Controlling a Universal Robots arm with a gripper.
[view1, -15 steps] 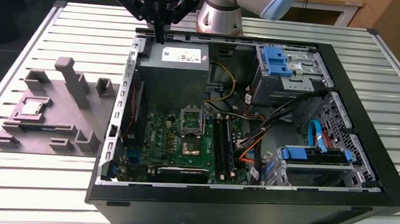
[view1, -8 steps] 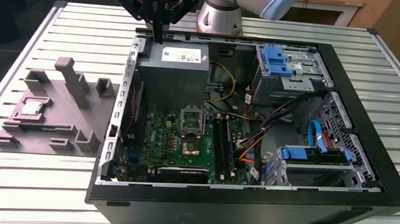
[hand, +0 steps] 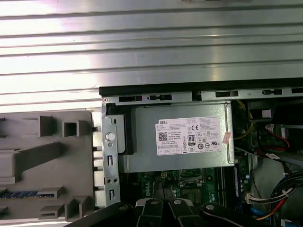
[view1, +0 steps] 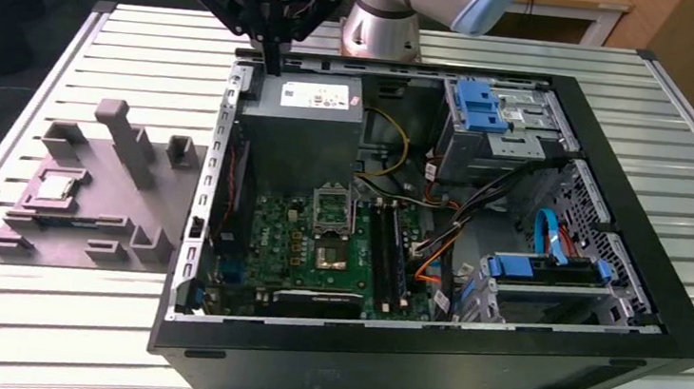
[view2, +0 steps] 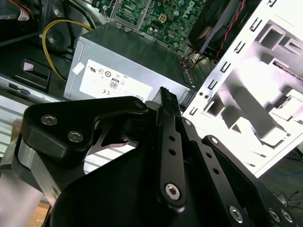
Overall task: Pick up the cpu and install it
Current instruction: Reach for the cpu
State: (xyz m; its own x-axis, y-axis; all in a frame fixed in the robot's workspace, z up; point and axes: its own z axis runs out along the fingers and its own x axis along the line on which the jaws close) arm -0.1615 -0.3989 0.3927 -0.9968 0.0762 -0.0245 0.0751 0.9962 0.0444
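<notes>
Starting at the exterior view's left, I see the grey parts fixture (view1: 74,249) lying on the slatted metal table (view1: 40,337), just beside the computer case (view1: 433,360). The cpu (view1: 54,187) sits in a square recess of that fixture, silvery top up and, as far as I can judge from here, lying flat. It is well apart from me (the case wall and much of the fixture lie between us).

Next comes my gripper (view1: 271,63), hanging above the case's far corner on the fixture's side. It points down near the edge of the power supply (view1: 309,119), the big grey box with the white label. My fingers (view2: 166,118) are drawn together and carry nothing; in the second wrist view they form one dark blade over that box.

Further right, inside the case, the green motherboard (view1: 316,249) lies nearer the camera than the power supply, with the metal-framed socket (view1: 334,208) near its middle. Past it run bundled cables (view1: 500,195), and towards the exterior view's right stand the drive bays (view1: 477,102) with blue plastic tabs.
</notes>
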